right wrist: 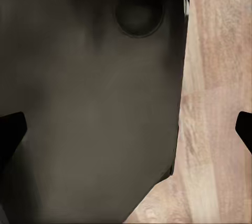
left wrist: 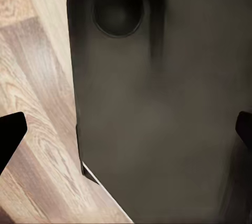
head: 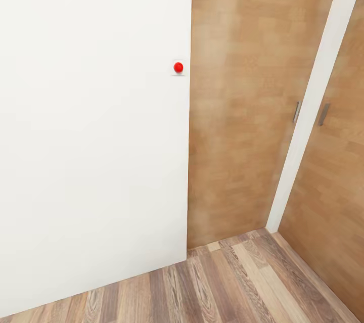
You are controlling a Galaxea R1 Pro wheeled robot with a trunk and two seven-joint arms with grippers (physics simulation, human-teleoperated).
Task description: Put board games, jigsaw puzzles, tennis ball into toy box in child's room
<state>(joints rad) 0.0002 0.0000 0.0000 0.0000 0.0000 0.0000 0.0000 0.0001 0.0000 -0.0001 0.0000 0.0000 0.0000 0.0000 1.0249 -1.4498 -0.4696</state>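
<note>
Here | head view: white wall [head: 91, 136] with red button [head: 178, 67], wooden doors [head: 237, 110], plank floor [head: 227, 287] | left end effector [left wrist: 126, 129] wide | right end effector [right wrist: 126, 129] wide, both over dark robot body [left wrist: 157, 103] | toys unseen.

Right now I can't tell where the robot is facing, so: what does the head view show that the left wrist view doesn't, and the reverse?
Head view alone: a white wall bearing a small red button, wooden doors with grey handles, and a white frame strip.

Left wrist view alone: a dark rounded body close to the camera, and the left gripper with its black fingertips far apart, holding nothing.

Both: the wood-plank floor.
</note>
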